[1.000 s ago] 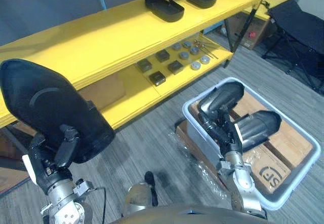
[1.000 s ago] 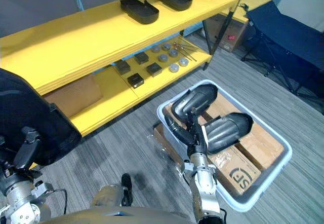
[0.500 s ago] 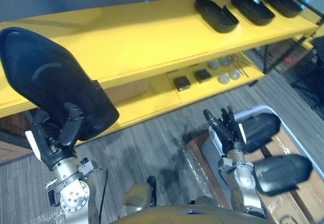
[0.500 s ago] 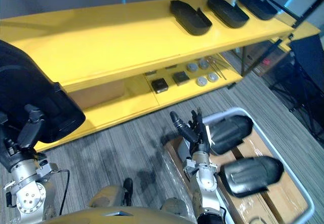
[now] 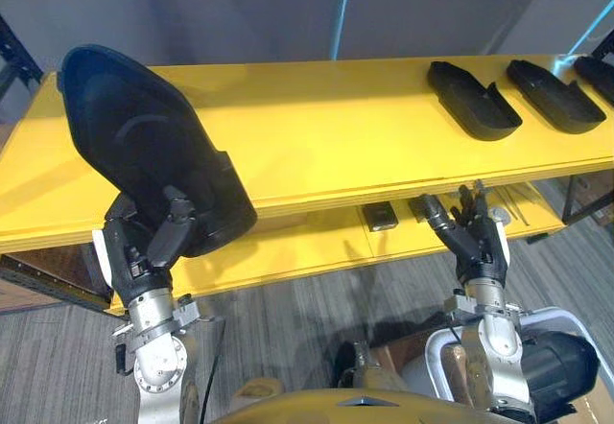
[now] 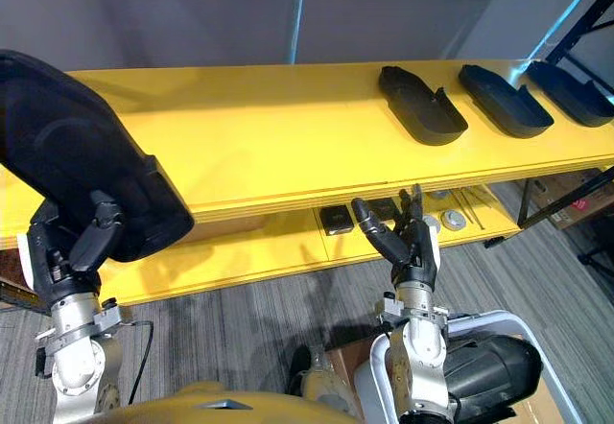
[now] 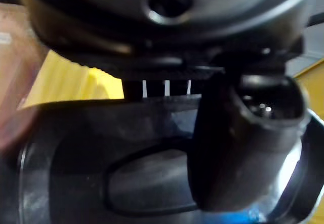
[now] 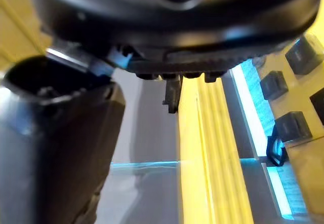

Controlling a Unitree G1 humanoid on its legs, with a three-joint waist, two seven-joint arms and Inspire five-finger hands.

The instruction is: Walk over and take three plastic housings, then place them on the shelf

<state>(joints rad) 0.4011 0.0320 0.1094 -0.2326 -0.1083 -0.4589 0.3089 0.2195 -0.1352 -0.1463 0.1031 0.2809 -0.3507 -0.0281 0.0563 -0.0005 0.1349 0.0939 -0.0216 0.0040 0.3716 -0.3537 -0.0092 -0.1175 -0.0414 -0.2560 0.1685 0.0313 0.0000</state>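
A large black plastic housing (image 5: 144, 151) is held up at the left by my left hand (image 5: 144, 251), whose fingers and thumb (image 7: 243, 133) are curled on its lower end (image 7: 101, 148). It hangs over the front left part of the yellow shelf's top board (image 5: 317, 127). Three more black housings (image 5: 473, 100) (image 5: 559, 95) (image 6: 580, 90) lie in a row on the right of that board. My right hand (image 5: 470, 237) stands upright and open in front of the lower shelf, holding nothing.
The lower yellow shelf (image 5: 288, 251) carries small dark blocks (image 6: 336, 219) and round metal parts (image 6: 453, 219). A white bin (image 6: 379, 366) with another black housing (image 6: 489, 376) sits on the grey floor at the lower right.
The camera has turned to face the shelf, so the bin has slid to the lower right corner. My left hand still holds the housing; my right hand stays open and empty.
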